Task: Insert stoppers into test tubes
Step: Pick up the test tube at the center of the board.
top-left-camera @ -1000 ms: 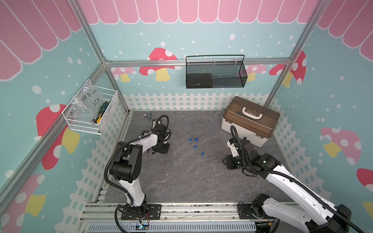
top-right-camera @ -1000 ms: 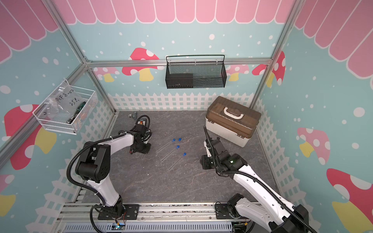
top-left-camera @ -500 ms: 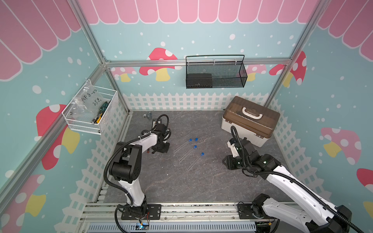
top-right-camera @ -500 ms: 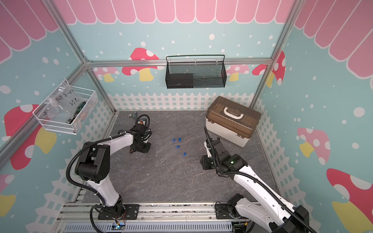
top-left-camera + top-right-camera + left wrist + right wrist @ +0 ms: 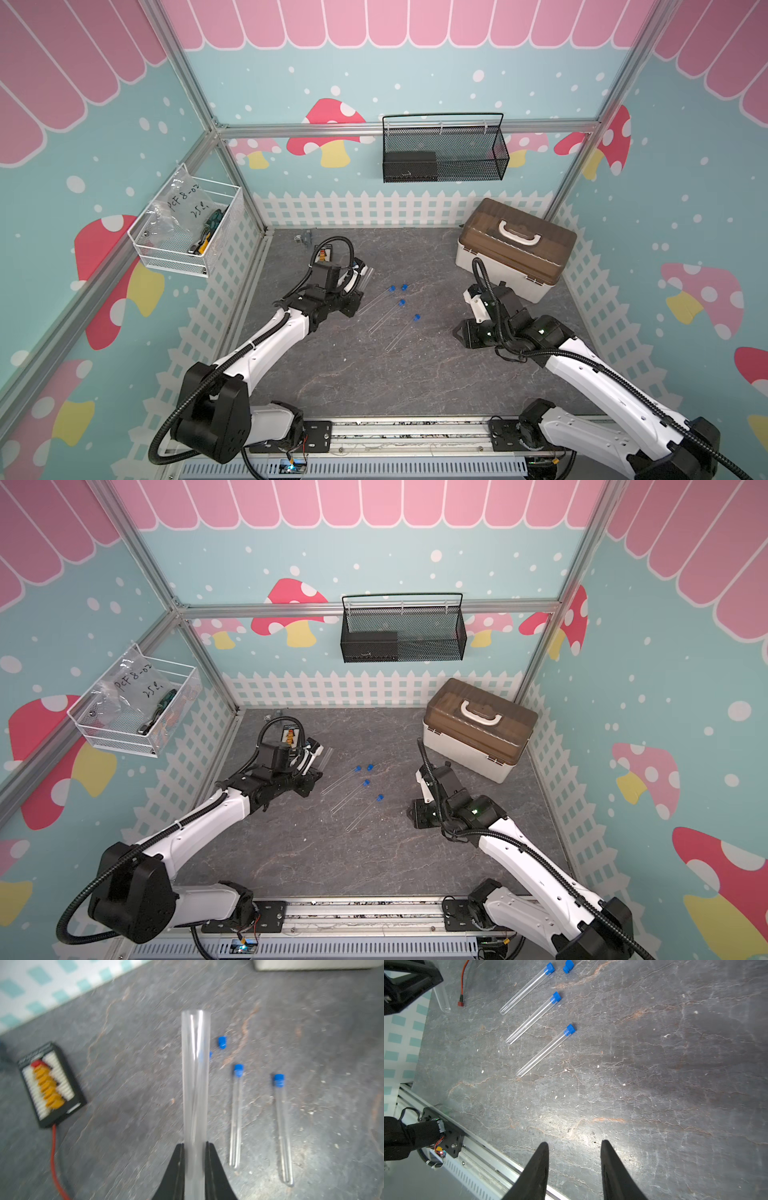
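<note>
**Three tubes closed, one still to do**

We count three closed tubes (image 5: pixel 532 1019) lying on the desk (image 5: pixel 654 1084), side by side and a little apart. Each of them seems to carry a blue stopper (image 5: pixel 556 997) in its mouth. One loose stopper (image 5: pixel 568 966) lies on the desk just beside the stoppered end of the outermost tube.

The fourth tube (image 5: pixel 195 1084) is not on the desk. The left claw (image 5: pixel 195 1145) is closed on it, and the tube sticks out far past the claw tips. We see no stopper on it.

The right claw (image 5: pixel 574 1142) stands open and empty over bare desk, well apart from the tubes.

In our judgement the task is about three quarters done. What is left is to fetch the loose stopper and press it into the fourth tube, which is probably the job of the right claw.
</note>
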Controlling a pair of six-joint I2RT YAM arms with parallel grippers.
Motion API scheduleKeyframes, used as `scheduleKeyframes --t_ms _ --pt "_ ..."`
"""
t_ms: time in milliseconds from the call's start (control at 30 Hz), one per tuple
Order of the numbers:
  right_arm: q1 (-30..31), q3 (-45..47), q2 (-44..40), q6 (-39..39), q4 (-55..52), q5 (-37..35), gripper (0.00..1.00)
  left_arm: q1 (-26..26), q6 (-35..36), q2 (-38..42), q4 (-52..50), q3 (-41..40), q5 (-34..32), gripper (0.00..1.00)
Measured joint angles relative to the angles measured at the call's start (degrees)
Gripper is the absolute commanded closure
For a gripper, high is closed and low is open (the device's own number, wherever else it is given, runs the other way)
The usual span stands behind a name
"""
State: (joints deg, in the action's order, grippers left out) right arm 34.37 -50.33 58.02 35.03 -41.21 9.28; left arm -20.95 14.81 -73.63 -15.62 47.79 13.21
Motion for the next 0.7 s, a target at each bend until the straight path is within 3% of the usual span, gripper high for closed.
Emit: scheduleKeyframes --t_ms 333,700 --pt "-0.17 -8.26 6.08 0.15 2.64 11.50 0.60 -9.92 10.29 6.32 11.19 -8.52 4.70 0.83" --pt "-0.13 -13.97 12.57 3.76 5.20 15.89 0.56 -19.43 17.25 7.78 13.42 -11.21 3.91 0.83"
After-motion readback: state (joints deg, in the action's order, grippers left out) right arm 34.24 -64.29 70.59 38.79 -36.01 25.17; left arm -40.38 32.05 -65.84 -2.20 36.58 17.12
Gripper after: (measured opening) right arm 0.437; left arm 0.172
